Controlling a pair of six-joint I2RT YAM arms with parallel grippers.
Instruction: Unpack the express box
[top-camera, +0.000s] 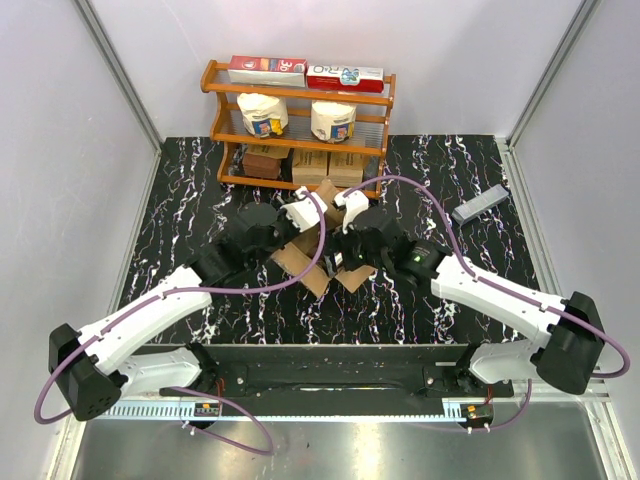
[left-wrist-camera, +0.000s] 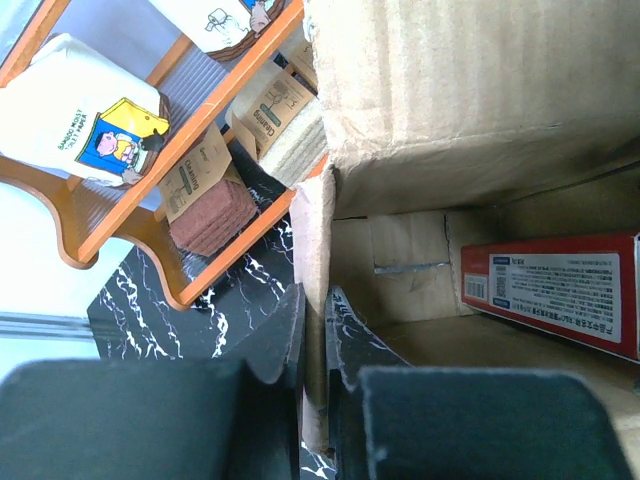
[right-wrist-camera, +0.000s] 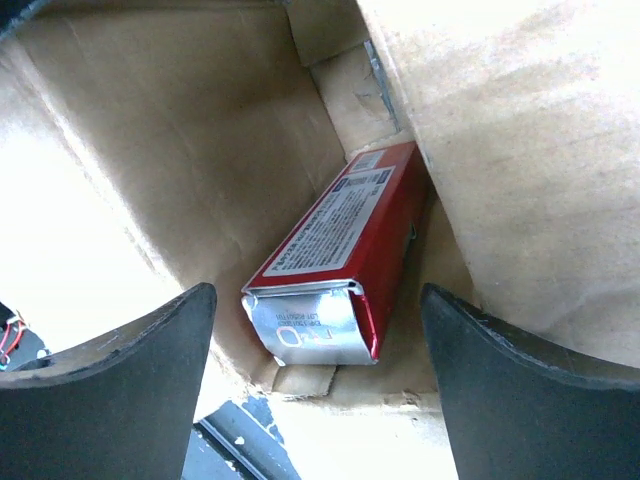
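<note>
Cardboard flaps hem us: left end effector (left-wrist-camera: 315, 335) pinches an express box (top-camera: 297, 262) flap, right end effector (right-wrist-camera: 318, 296) gapes over the red packet (right-wrist-camera: 335, 245); rack (top-camera: 300, 97) behind.

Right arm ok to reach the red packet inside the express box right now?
Likely yes: right end effector hangs open directly over the red packet, the express box is open-topped, nothing between.

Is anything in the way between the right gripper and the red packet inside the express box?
Nothing visible. The right gripper hangs open directly over the red packet, which lies uncovered at the bottom of the express box; the cardboard walls stand off to either side.
</note>
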